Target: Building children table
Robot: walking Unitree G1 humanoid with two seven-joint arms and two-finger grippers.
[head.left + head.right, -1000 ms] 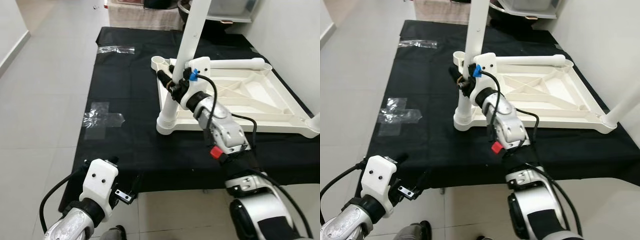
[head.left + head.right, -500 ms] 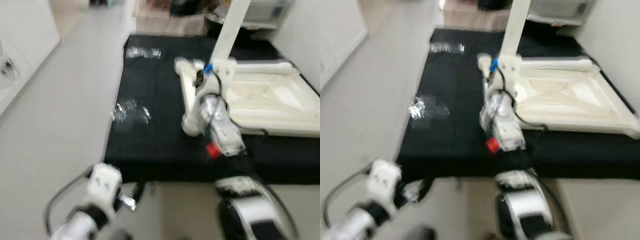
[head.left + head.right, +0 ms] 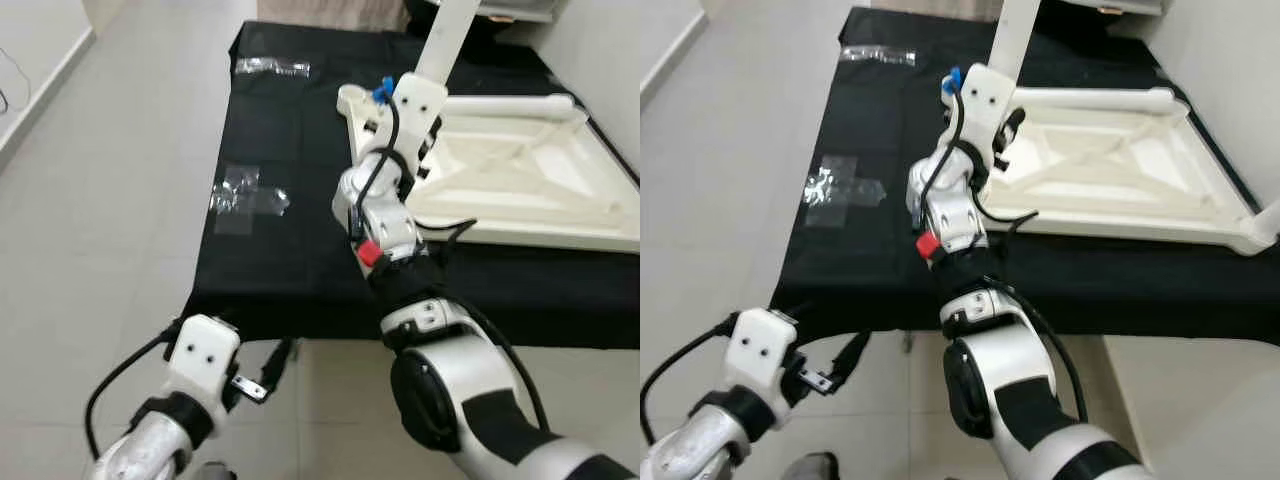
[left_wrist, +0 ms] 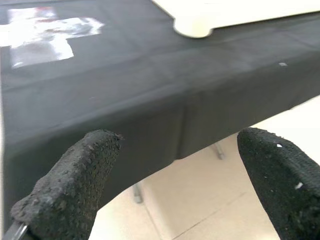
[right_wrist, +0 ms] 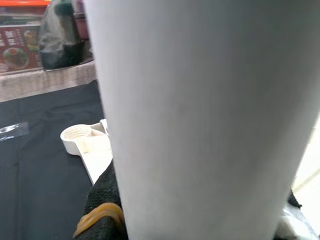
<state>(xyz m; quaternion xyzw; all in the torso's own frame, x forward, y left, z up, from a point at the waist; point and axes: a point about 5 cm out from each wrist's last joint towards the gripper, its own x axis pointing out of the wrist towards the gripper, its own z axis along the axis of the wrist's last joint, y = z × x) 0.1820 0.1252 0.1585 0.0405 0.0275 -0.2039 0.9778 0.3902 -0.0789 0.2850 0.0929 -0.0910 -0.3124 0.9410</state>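
Observation:
An upside-down white table top (image 3: 520, 236) lies on a black cloth-covered table (image 3: 290, 250). At its near left corner a white table leg (image 3: 449, 36) stands upright. My right gripper (image 3: 428, 128) is shut on this leg low down, and a black finger pad (image 5: 102, 200) with a yellow band presses against it. A threaded corner socket (image 5: 77, 134) lies behind. A second leg (image 3: 510, 103) lies along the top's far rim. My left gripper (image 4: 177, 150) hangs open and holds nothing, low in front of the table's near edge (image 3: 275, 365).
Clear tape patches (image 3: 250, 195) stick to the cloth on the left, with another (image 3: 272, 67) at the far corner. A further upright leg (image 3: 1265, 218) rises at the top's right corner. Grey tiled floor (image 3: 100, 200) spreads to the left of the table.
The whole view has shifted after a blurred moment, so the camera moved. My right gripper stays on the upright leg and my left arm stays low.

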